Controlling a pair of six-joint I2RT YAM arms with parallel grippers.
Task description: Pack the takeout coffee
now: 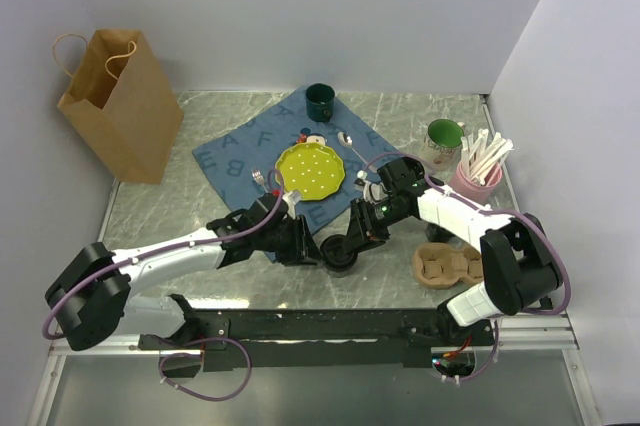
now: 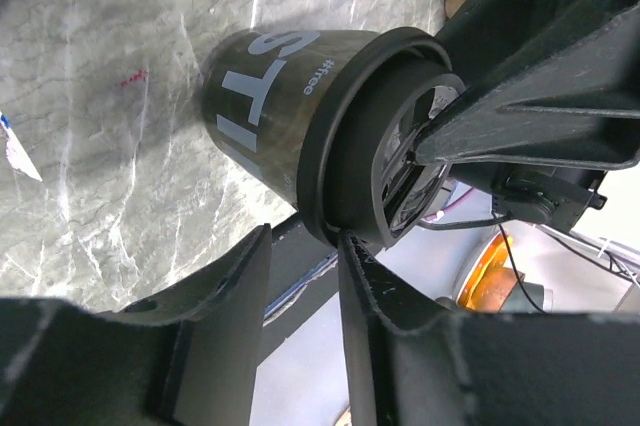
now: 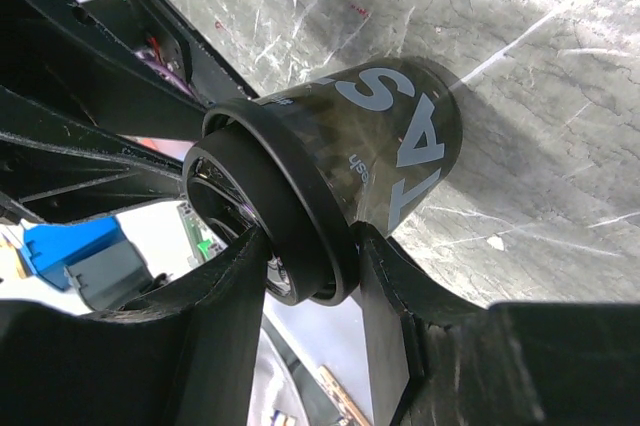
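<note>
Left arm and right arm share one build: glossy white links between chunky black joints. A thin purple cable loops loosely along each arm. Both are bolted to a black rail, with more purple cable coiled below it. Left gripper and right gripper are matt black, with flat wedge-shaped fingers of rough-grained plastic, pale and scuffed along the edges
</note>
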